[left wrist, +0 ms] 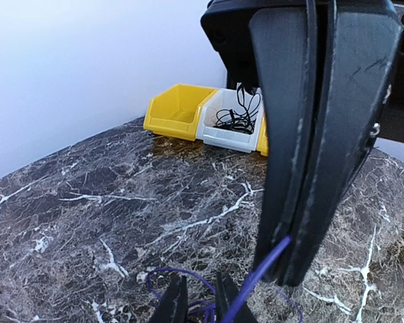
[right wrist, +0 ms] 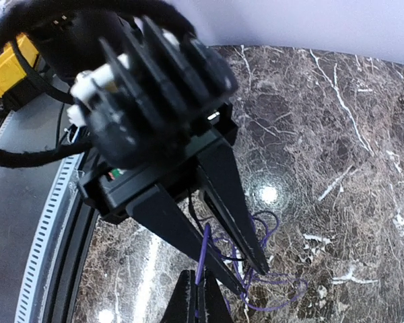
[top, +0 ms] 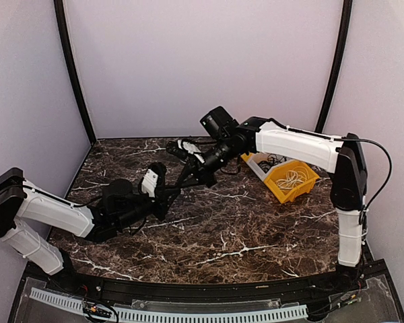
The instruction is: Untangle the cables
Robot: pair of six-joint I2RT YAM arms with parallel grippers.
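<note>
My right tool [right wrist: 198, 286] was closed tight, its two tips pressed together on a thin purple cable [right wrist: 203, 249]. That cable rose straight from the pinch and ran up between the fingers of my left tool [right wrist: 248, 272]. From the left wrist, the right tool's fingers stood as one dark wedge with the purple strand coming out at their tips.

My left tool was only a little open. Its fingers stood slightly apart with the purple cable passing through the gap, and I could not tell whether either pad truly gripped it. The two tools met tip to tip above the middle of the table [top: 222, 229], well clear of the dark marbled top.

The rest of the purple cable hung in loose loops in the air by the fingers of both tools.

Well apart from them, at the far right of the table, a white bin [left wrist: 219, 134] held a clump of black cables [left wrist: 239, 118]. Next to it stood a yellow bin [top: 311, 176], holding a coiled white cable [top: 293, 179].
</note>
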